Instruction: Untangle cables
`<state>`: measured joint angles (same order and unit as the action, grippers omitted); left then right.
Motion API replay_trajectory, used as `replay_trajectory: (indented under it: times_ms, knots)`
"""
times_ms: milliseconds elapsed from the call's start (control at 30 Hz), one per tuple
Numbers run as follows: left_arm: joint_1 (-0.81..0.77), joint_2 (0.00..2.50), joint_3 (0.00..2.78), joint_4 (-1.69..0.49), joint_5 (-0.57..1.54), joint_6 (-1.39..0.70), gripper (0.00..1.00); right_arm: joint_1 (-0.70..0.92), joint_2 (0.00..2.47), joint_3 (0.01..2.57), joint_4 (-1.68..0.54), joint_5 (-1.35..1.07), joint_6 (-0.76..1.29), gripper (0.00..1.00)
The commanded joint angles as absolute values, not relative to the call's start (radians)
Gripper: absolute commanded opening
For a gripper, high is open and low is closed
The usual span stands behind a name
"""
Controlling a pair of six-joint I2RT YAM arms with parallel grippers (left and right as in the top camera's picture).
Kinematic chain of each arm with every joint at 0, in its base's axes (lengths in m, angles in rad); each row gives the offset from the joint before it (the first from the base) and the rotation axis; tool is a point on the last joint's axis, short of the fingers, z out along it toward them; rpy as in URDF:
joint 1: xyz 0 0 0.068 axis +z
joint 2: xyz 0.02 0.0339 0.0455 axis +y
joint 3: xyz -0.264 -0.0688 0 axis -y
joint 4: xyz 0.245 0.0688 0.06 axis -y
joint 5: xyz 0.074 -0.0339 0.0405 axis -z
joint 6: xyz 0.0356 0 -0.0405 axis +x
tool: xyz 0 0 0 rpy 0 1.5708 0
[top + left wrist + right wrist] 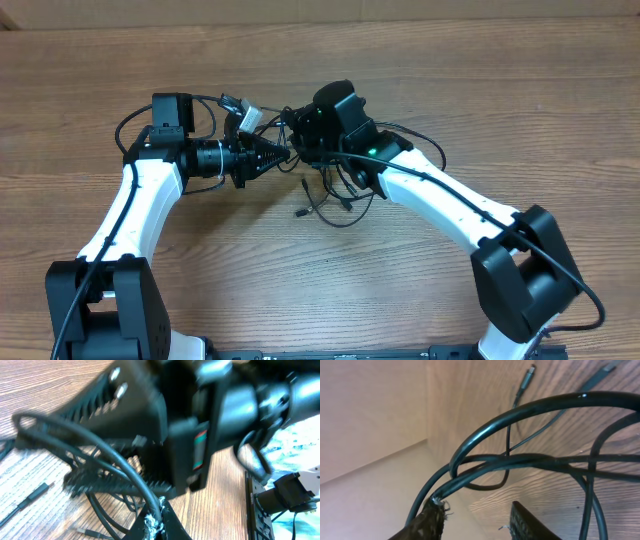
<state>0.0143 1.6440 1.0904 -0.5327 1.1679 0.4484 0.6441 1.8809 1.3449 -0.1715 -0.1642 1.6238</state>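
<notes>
Left jaws pressed together, pinching cables (535, 460) | right jaws spread beside loops | plug ends (300, 212) point in different directions

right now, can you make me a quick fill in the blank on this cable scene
1. The left fingers are shut on a black ___.
2. The cables lie tangled on a ___ table.
3. The right fingers stand ___, a gap showing between them.
Missing words: cable; wooden; open.
</notes>
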Motion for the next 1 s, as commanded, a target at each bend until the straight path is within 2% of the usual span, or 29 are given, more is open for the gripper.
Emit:
replay_trajectory:
  times_ms: [0,67,100,133,300,533,700,767,833,900,967]
  knots:
    - [0.012,1.648,1.083,-0.538,1.2,0.464,0.04,0.654,1.94,1.348,-0.186,-0.121,1.576,0.34]
    - [0.013,1.648,1.083,-0.538,1.162,0.464,0.04,0.653,1.942,1.348,-0.241,-0.12,1.504,0.24]
    - [0.013,1.648,1.083,-0.538,1.147,0.464,0.04,0.648,1.942,1.348,-0.268,-0.119,1.456,0.16]
    - [0.013,1.648,1.083,-0.537,1.137,0.464,0.04,0.643,1.942,1.348,-0.285,-0.125,1.402,0.04]
    - [0.012,1.648,1.083,-0.53,1.059,0.457,0.04,0.609,1.942,1.348,-0.342,-0.241,1.2,0.04]
    - [0.012,1.648,1.083,-0.47,0.83,0.24,0.04,0.52,1.942,1.348,-0.516,-0.294,1.123,0.04]
    - [0.005,1.648,1.083,-0.471,0.83,0.241,0.04,0.479,1.937,1.35,-0.539,-0.424,0.728,0.04]
    - [-0.001,1.648,1.083,-0.471,0.829,0.248,0.04,0.453,1.922,1.35,-0.565,-0.46,0.665,0.04]
    - [-0.004,1.648,1.083,-0.471,0.828,0.251,0.04,0.427,1.904,1.35,-0.579,-0.492,0.645,0.08]
    - [-0.007,1.648,1.083,-0.471,0.828,0.255,0.04,0.398,1.886,1.35,-0.57,-0.582,0.581,0.26]
    - [-0.007,1.648,1.083,-0.47,0.826,0.255,0.04,0.384,1.884,1.35,-0.555,-0.675,0.491,0.37]
